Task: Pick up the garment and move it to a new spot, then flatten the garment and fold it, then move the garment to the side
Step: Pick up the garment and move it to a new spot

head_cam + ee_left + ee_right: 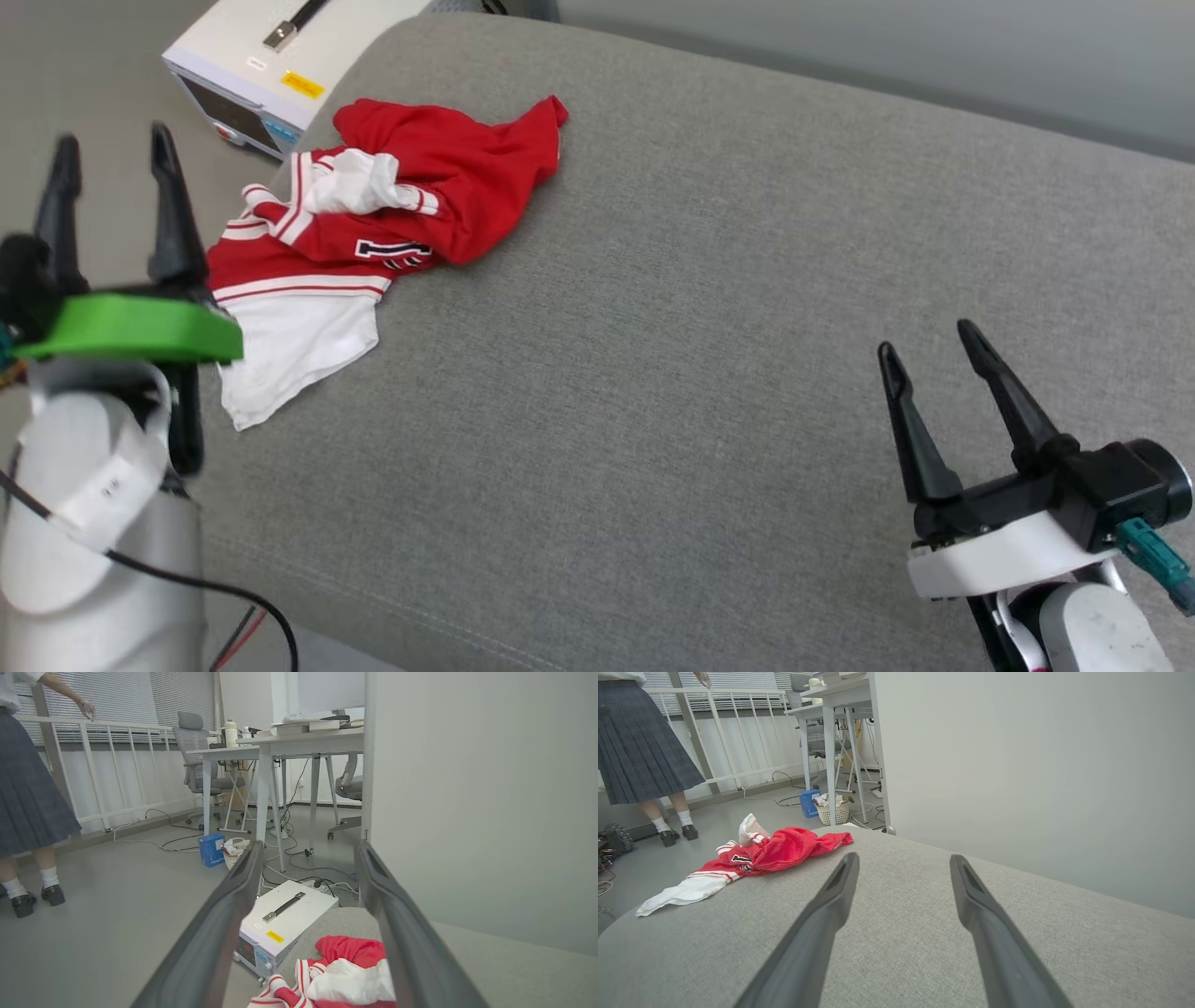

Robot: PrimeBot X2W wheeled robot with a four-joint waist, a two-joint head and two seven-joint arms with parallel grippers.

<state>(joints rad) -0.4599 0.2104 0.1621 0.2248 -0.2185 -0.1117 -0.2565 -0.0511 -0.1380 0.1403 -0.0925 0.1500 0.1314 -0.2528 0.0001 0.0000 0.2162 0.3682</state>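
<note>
Standing on the floor far to the left is a person (pixel 28 788) in a dark skirt, white socks and black shoes. Next comes the left gripper (pixel 112 135). Its two dark fingers are spread wide apart and it holds nothing. It hangs by the left edge of a big grey soft seat (pixel 700 327). On the floor just past that edge sits a white box (pixel 280 56) with a black handle and a yellow sticker on top. The garment (pixel 448 177) lies in a crumpled heap on the seat, near the left edge and close to the left gripper. It is mostly red, with a white sleeve bunched up in the middle, red and white stripes, and another white sleeve lying flat on the near side. Some black marks with white edges peek out. Far to the right, the right gripper (pixel 924 336) hangs over the seat, well apart from the garment. Its fingers are spread wide too, with nothing between them.
</note>
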